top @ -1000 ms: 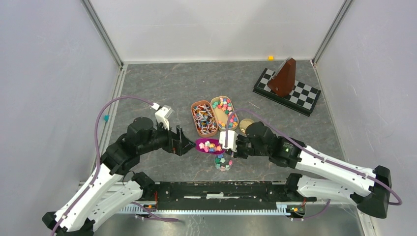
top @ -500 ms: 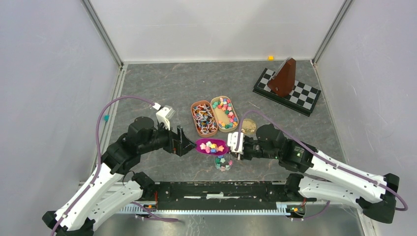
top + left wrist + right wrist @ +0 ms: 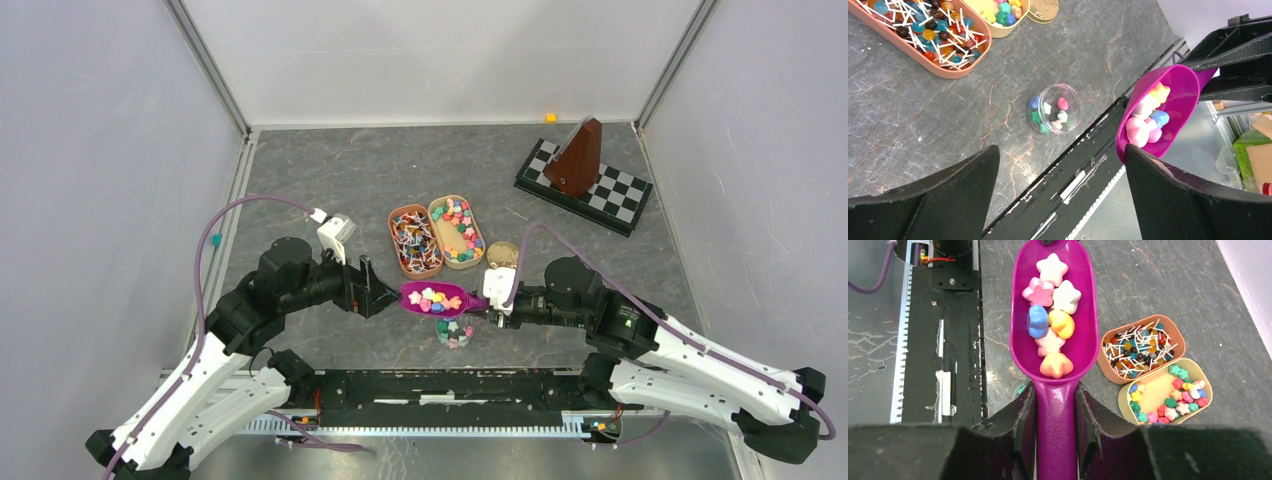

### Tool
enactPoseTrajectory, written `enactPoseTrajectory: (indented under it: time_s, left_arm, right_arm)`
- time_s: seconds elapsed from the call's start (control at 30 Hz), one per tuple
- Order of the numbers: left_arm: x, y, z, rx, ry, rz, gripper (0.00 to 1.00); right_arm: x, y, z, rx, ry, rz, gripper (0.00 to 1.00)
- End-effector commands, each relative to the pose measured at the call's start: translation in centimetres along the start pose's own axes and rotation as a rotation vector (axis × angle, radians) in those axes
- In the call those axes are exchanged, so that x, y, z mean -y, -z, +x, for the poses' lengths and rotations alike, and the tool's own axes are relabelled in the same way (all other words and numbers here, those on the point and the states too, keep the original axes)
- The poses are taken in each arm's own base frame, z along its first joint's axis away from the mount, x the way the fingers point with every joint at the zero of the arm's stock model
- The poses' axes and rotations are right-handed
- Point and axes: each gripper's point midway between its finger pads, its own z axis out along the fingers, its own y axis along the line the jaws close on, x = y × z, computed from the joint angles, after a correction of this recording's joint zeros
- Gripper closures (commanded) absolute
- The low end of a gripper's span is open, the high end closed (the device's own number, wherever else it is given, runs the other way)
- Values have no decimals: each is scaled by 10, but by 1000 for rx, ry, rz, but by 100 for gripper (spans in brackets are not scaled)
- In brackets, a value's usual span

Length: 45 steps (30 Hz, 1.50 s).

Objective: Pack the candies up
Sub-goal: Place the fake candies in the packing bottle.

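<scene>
OK, top view first: my R gripper (image 3: 479, 304) is pinched onto the handle of the magenta scoop (image 3: 406, 295). The scoop is held above the table (image 3: 330, 180), long axis running 3-to-9, mouth toward 9, w/ a small heap of star candies (image 3: 432, 297) in the bowl. The clear jar (image 3: 455, 330) stands at approx 7 o'clock from that gripper, just beside the handle end and not under the mouth. That's the relation that counts: I judge the mouth has to come back toward 3 and a bit toward 6 before I tip. L gripper (image 3: 378, 288) sits at 9 of the scoop, jaws spread, holding nothing, so the R arm is the nearer one for the pour. More candies lie in the tan tray (image 3: 436, 214) at 12, beside the lollipop tray (image 3: 393, 230), w/ a gold lid (image 3: 503, 255) near at 1. Left wrist view: fingers (image 3: 928, 200) wide apart, jar (image 3: 1057, 109) dead ahead between them, part-filled w/ a few pieces, and the scoop (image 3: 1178, 85) up at 3 o'clock of it, clearly off to the side. Right wrist view: both fingers (image 3: 1020, 415) press the handle, approx seven pieces line the bowl, mouth at 12. The jar is nearly all hidden under the scoop, so I can't tell alignment from here.
</scene>
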Motion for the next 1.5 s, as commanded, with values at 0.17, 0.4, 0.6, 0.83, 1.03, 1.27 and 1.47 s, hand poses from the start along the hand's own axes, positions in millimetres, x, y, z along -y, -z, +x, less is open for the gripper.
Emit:
enactPoseTrajectory:
  time_s: [0.17,0.4,0.6,0.83,1.03,1.27,1.47]
  left_arm:
    - [3,2,-1,6,19,10,0]
    - [-3,13,-10,70,9,-38,0]
    - [-4,22,-12,104,-7,-49,0]
    - [-7,24,-7,101,-14,-58,0]
    - [-8,25,-5,102,-17,-60,0]
    - [-9,24,-5,103,-25,-61,0]
    - [-10,22,-2,102,-29,-54,0]
  right_arm:
    - [13,7,-25,40,11,53,100]
    - [16,15,12,-168,21,68,100]
    - [12,24,32,-306,8,39,100]
    - [4,33,59,-448,-57,27,100]
    - [0,42,67,-482,-115,47,100]
    - [1,42,66,-510,-154,61,100]
    - [1,40,66,-542,-203,71,100]
